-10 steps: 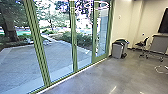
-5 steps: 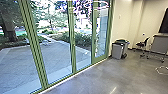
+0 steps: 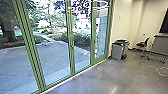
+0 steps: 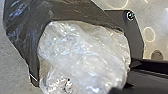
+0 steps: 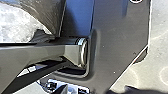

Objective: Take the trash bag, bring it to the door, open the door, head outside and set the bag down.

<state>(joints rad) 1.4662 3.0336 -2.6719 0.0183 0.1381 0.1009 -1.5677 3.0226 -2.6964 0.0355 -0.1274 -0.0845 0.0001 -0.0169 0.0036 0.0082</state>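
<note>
Facing tall glass panels from indoors, the head view looks out through green frames [image 3: 70, 53], straight and slender, set along a pale sill. The floor [image 3: 100, 77] is smooth and grey, with a soft polished sheen.

Behind the glass lies a flat paved yard [image 3: 52, 57], edged by leafy shrubs [image 3: 80, 39] and a thick, dark tree trunk [image 3: 8, 30].

To the right of the glass, a plain cream wall [image 3: 125, 20] rises behind boxy grey bins [image 3: 117, 51]. Farther right are a dark chair [image 3: 143, 44] and a flat-sided grey desk [image 3: 160, 47], with a dark rectangular screen [image 3: 164, 23] above it. A thin white loop [image 3: 161, 73] lies on the floor near the desk.

The trash bag [image 4: 82, 55] is at the robot, large in the left wrist view: clear, crinkled plastic, shiny and bulging, partly wrapped by a creased sheet of dark, glossy plastic [image 4: 22, 30]. Part of the same clear and dark bundle appears in the right wrist view.

Whether either end effector is open, closed or gripping the bag, I cannot tell.
</note>
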